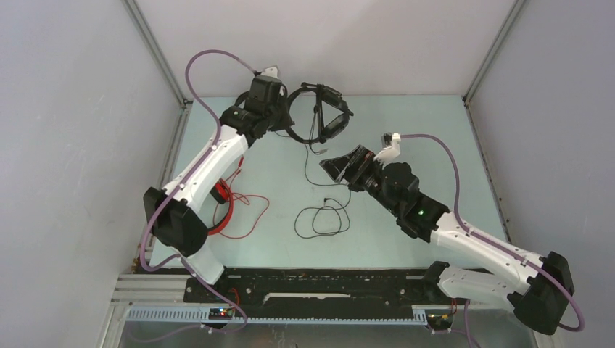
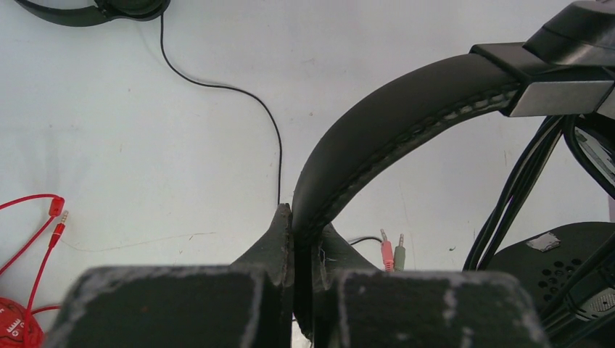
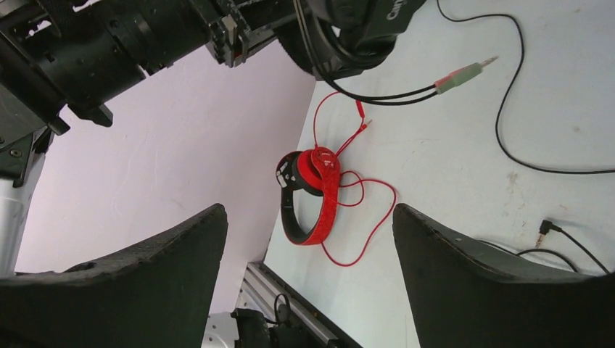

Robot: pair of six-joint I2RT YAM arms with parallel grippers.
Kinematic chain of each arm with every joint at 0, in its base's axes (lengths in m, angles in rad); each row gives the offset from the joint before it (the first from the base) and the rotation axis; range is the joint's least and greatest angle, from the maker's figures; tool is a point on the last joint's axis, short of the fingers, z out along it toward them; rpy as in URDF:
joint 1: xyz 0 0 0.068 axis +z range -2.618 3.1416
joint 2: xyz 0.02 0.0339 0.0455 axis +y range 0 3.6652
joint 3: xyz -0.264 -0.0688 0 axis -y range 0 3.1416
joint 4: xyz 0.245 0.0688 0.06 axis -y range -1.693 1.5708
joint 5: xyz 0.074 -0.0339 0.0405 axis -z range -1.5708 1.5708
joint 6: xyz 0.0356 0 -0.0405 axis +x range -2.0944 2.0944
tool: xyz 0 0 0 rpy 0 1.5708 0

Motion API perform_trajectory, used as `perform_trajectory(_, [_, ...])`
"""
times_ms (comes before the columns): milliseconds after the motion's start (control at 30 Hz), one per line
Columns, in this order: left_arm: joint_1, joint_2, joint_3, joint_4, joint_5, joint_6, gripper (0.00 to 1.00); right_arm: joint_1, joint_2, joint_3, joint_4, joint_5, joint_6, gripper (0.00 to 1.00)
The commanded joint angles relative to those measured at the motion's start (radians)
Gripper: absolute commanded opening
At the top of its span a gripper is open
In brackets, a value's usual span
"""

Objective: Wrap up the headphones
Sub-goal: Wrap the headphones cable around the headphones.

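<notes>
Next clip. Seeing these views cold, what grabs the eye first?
The left gripper, shut on the padded band of the bulky black headset, holds it at the far side of the table. The right gripper hangs wide open close by, empty. The red headphones lie near the left edge, cable sprawled loose, and a thin black cable loops mid-table.

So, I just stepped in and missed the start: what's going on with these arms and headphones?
The left gripper is shut on the padded headband of the bulky black headset, holding it toward the far side of the table. The right gripper stands open close by, holding nothing. The red headset lies on the table's left side with its cable sprawled loose around it, and a thin black cable lies in loose loops mid-table.
</notes>
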Motion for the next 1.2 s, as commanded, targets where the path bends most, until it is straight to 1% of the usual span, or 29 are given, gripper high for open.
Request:
perform_trajectory(0, [-0.028, -0.027, 0.067, 0.088, -0.036, -0.002, 0.00, 0.027, 0.003, 0.051, 0.037, 0.035, -0.017, 0.87])
perform_trajectory(133, [-0.049, -0.055, 0.042, 0.108, -0.056, -0.026, 0.00, 0.021, 0.019, 0.050, 0.069, -0.019, 0.036, 0.87])
perform_trajectory(300, [-0.079, -0.096, 0.005, 0.121, -0.115, -0.010, 0.00, 0.026, 0.052, 0.051, 0.114, -0.034, 0.093, 0.86])
perform_trajectory(400, [-0.079, -0.127, -0.042, 0.159, -0.110, -0.027, 0.00, 0.016, 0.079, 0.051, 0.151, -0.066, 0.142, 0.87])
perform_trajectory(567, [-0.081, -0.144, -0.060, 0.159, -0.069, -0.055, 0.00, 0.006, 0.132, 0.051, 0.236, -0.086, 0.194, 0.86])
perform_trajectory(867, [-0.091, -0.162, -0.081, 0.150, -0.008, -0.106, 0.00, -0.018, 0.225, 0.050, 0.330, -0.049, 0.236, 0.86])
perform_trajectory(1033, [-0.101, -0.165, -0.080, 0.150, -0.002, -0.119, 0.00, -0.025, 0.265, 0.051, 0.368, -0.005, 0.226, 0.86])
perform_trajectory(1167, [-0.112, -0.166, -0.064, 0.141, -0.034, -0.091, 0.00, -0.033, 0.287, 0.051, 0.413, -0.017, 0.217, 0.84])
